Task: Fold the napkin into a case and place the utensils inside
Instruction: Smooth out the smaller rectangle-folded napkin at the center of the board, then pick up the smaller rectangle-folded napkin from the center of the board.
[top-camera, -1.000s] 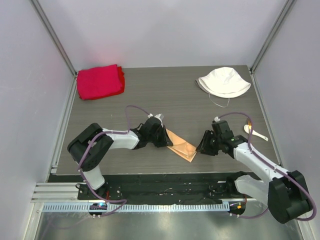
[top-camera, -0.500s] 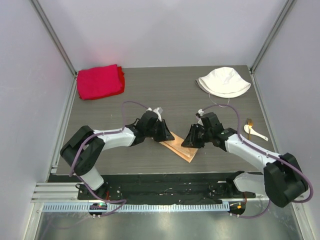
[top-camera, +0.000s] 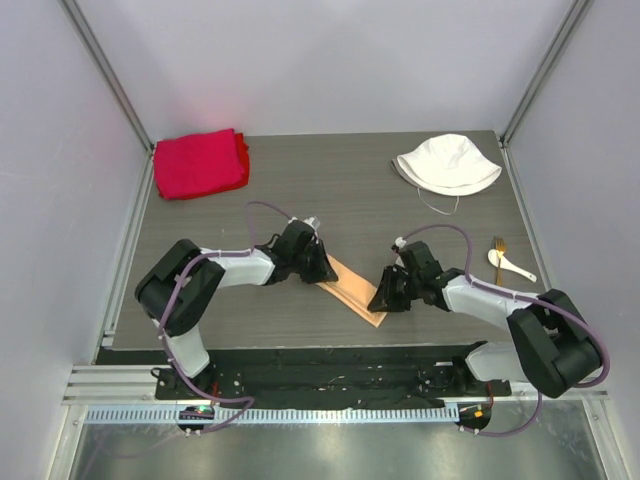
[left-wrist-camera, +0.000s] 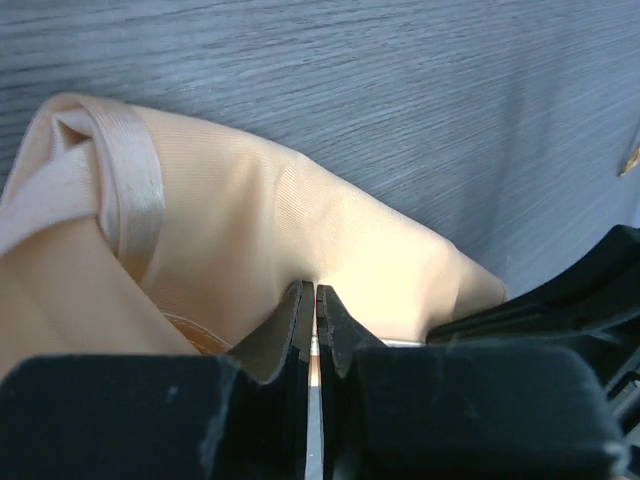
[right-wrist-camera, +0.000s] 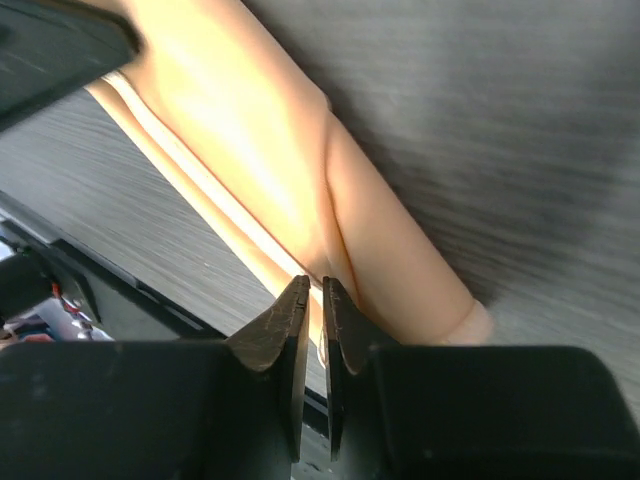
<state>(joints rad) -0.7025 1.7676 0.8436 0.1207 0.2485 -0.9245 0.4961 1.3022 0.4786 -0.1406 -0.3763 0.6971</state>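
Dark grey wood-grain desk (top-camera: 360, 200) here. There's a folded red cloth (top-camera: 200, 163) in the far left corner and a white hat (top-camera: 447, 163) far right. The peach napkin (top-camera: 352, 292), folded into a narrow strip, lies front-middle. A small white spoon (top-camera: 508, 264) and a fork (top-camera: 498, 246) sit by the right edge.

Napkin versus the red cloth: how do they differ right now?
The napkin is shiny peach-tan and thin; the red cloth is matte and thick. The napkin lies at the front centre; the red cloth sits in the far left corner. The left gripper and right gripper press on the napkin; the red cloth is untouched. Both are folded.
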